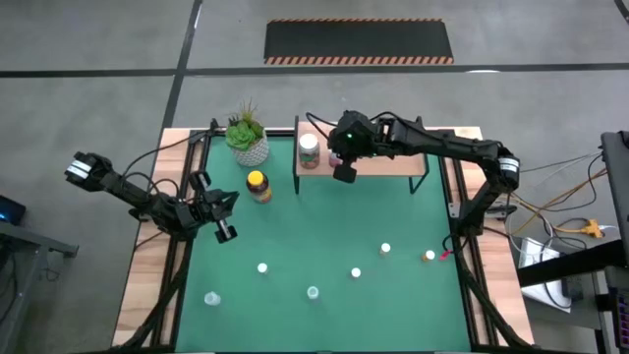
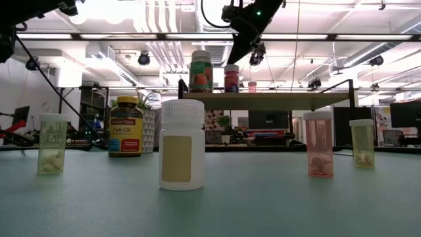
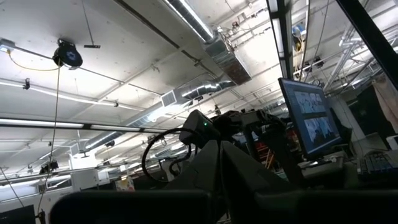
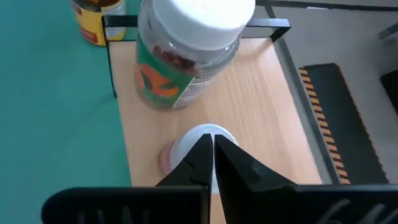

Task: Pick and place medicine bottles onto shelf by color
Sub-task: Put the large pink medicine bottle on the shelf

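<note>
On the shelf (image 1: 373, 165) stood a large clear jar (image 4: 186, 53) with a white lid and a green-and-orange label, red pieces showing through its wall, and just beside it a small pink bottle (image 4: 196, 146) with a white cap. The fish oil jar (image 2: 125, 126), amber with a yellow lid, stood on the green tabletop (image 1: 324, 236) near the potted plant (image 1: 247, 136). Closer to the front, a white bottle (image 2: 182, 153) with a blank tan label stood upright; a yellowish vial (image 2: 52, 153) held pale tablets at its bottom, a pink vial (image 2: 319, 153) held a few tablets, and another yellowish vial (image 2: 362, 143) stood just beside the pink one. The right claw (image 4: 213, 146) hung directly over the small pink bottle on the shelf, pointing down, its fingers pressed together with no gap and nothing between them; whether the tips touched the cap could not be told from the wrist view. The right arm reached across the shelf from the tabletop's right edge. The left claw (image 1: 222, 224) waited above the tabletop's left side, tilted upward toward the ceiling, and its fingers were closed together.
</note>
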Controlling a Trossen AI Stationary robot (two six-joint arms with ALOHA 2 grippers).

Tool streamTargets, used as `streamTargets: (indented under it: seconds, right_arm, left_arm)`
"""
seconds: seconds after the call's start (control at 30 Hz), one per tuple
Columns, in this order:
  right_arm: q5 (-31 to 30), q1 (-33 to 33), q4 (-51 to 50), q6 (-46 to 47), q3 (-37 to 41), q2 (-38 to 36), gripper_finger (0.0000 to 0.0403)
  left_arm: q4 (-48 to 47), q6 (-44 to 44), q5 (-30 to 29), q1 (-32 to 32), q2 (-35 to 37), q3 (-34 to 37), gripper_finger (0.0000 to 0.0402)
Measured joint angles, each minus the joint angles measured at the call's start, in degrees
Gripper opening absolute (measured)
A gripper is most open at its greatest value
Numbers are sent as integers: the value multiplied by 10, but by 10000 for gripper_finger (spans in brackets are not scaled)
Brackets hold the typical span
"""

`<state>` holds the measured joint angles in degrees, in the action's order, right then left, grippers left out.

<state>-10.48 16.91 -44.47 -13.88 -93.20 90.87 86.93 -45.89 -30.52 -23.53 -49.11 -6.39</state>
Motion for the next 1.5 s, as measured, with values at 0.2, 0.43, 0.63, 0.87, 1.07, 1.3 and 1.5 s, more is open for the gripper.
streamTargets:
  seconds: [0.2,0.43,0.63,0.87,1.07,1.3,1.5]
  right_arm:
    - [1,0,2,-1,-17,-1,9]
    - [0,0,8,19,8,-1,9]
    - [66,0,24,14,11,-1,9]
    - [74,0,32,4,12,-1,9]
    - [26,0,26,0,12,-1,9]
    - [22,0,25,-12,4,-2,9]
    - [-2,0,6,-13,-15,-5,9]
  left_arm:
    - [0,0,0,0,1,0,2]
    - [0,0,0,0,1,0,2]
    - [0,0,0,0,2,0,2]
    - [0,1,0,0,2,-2,2]
    - [0,1,0,0,1,-2,2]
    - [1,2,0,0,1,-2,2]
    - [0,2,0,0,1,-2,2]
